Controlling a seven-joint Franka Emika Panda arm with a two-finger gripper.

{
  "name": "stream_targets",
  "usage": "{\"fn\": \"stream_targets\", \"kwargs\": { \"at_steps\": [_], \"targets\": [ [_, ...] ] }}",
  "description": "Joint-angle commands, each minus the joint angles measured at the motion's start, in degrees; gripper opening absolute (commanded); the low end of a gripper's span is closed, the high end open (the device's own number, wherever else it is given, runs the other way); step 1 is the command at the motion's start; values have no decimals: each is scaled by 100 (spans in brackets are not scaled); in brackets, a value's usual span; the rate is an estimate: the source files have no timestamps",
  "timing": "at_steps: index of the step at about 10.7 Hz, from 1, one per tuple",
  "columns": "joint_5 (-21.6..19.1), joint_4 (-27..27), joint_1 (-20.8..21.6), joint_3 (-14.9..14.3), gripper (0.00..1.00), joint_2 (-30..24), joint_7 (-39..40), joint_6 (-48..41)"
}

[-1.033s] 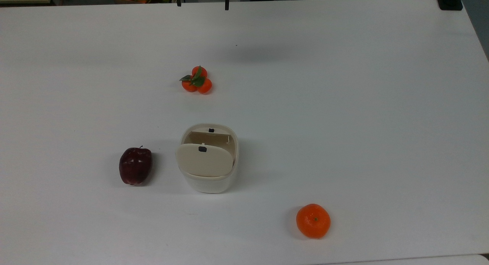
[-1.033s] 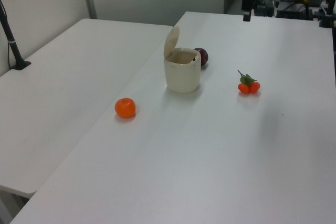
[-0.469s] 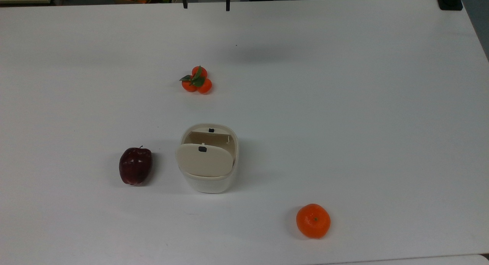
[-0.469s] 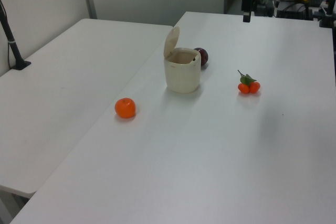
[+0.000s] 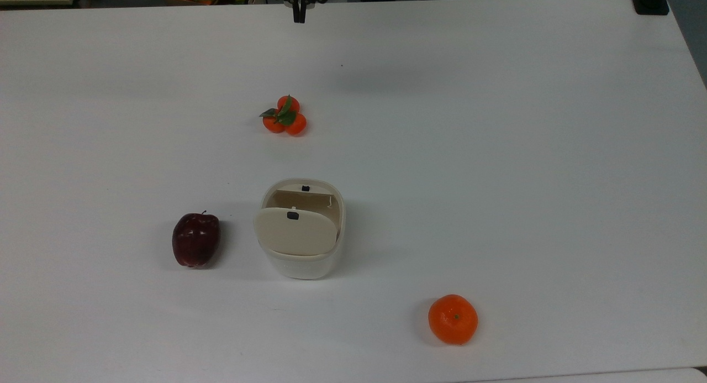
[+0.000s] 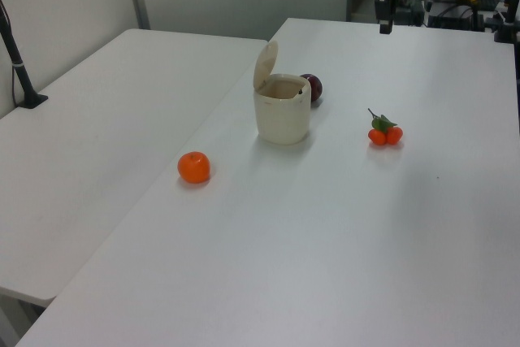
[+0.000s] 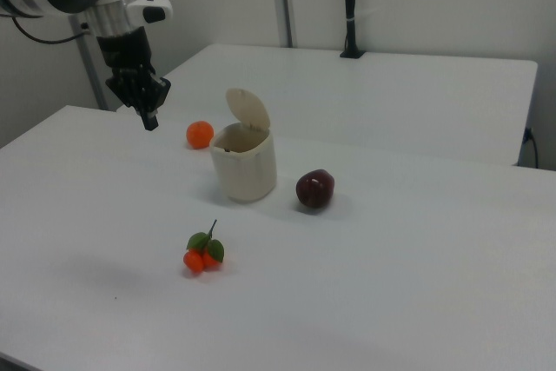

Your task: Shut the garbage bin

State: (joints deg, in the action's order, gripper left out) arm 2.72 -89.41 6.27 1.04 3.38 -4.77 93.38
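The garbage bin [image 5: 301, 236] stands upright near the middle of the white table [image 5: 497, 151], its hinged lid [image 5: 295, 231] raised. In the right view the lid [image 7: 248, 110] stands nearly upright above the bin's [image 7: 244, 162] open mouth; in the left view it [image 6: 265, 64] rises from the bin's [image 6: 283, 109] far rim.

The gripper [image 7: 149, 119] hangs above the table with its fingers drawn together, nothing between them. It is well apart from the bin, to the right view's left of the lid and well above the lid's height. In the top view the gripper [image 5: 299, 15] appears at the upper edge, beyond the cluster of small oranges with leaves [image 5: 285, 116], which lies between it and the bin. In the left view the gripper [image 6: 386, 22] is at the upper right.

A dark red apple [image 5: 195, 240] lies just beside the bin on the top view's left. A single orange [image 5: 453, 319] lies apart toward the top view's lower right.
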Motion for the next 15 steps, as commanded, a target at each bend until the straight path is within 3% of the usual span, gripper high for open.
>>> {"fn": "stream_targets", "kwargs": {
  "at_steps": [1, 3, 10, 15],
  "targets": [
    [-53, 150, -3, -86, 0, 188, 29, 205],
    [-26, 187, -12, -95, 0, 321, -23, 504],
    [96, 187, -153, -113, 0, 1252, -603, 4148],
    [88, 178, -249, -113, 0, 1718, -630, 6073]
  ]
}}
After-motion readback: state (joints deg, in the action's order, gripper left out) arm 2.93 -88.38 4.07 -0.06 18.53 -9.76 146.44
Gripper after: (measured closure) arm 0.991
